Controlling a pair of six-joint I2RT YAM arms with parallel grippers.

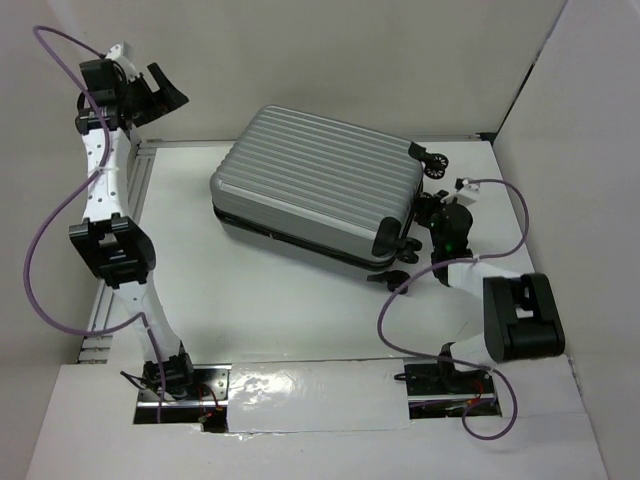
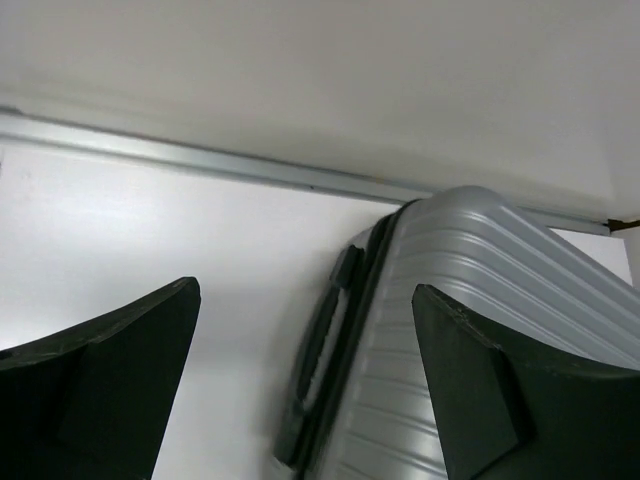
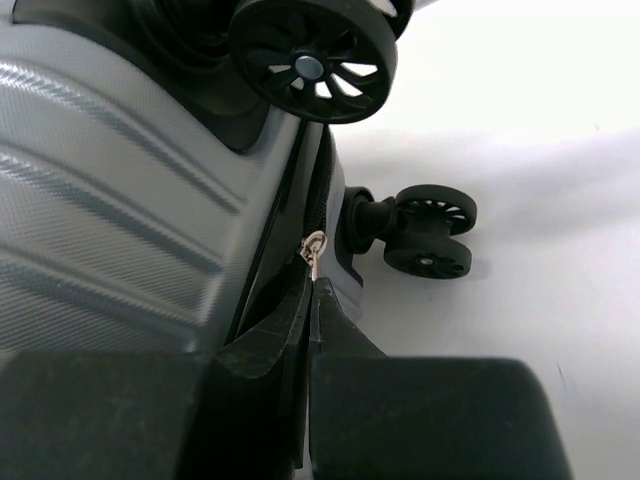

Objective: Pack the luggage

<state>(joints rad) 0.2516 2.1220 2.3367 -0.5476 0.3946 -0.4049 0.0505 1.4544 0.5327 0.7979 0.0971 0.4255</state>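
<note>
Luggage (image 1: pixel 315 185) lies flat on the tabletop (image 1: pixel 200 290), centre towards the far side. Ribbed shell is up, both halves are together, and the wheel end faces the right arm.

Right pincer (image 3: pixel 310 285) is at that wheel-end corner. Its fingers are pressed together with the zip pull (image 3: pixel 314 247) right at the tips, so it looks like a pinch on the pull. One wheel (image 3: pixel 310 55) is just above it and another (image 3: pixel 430 230) just beside it.

Left pincer (image 1: pixel 160 90) is raised high at the far left, well apart from the case, spread wide and holding nothing. Its wrist view looks down past the side handle (image 2: pixel 315 365).

Progress, my read:
- No loose items are visible outside the case, so loading looks done, though the contents are hidden.
- The lid is down.
- The zip is the open question. The seam beside the pull shows as a dark gap, and I can't tell how much of the run is closed.

Probably left to do is running the pull along the seam, likely with the left arm bracing the shell.
</note>
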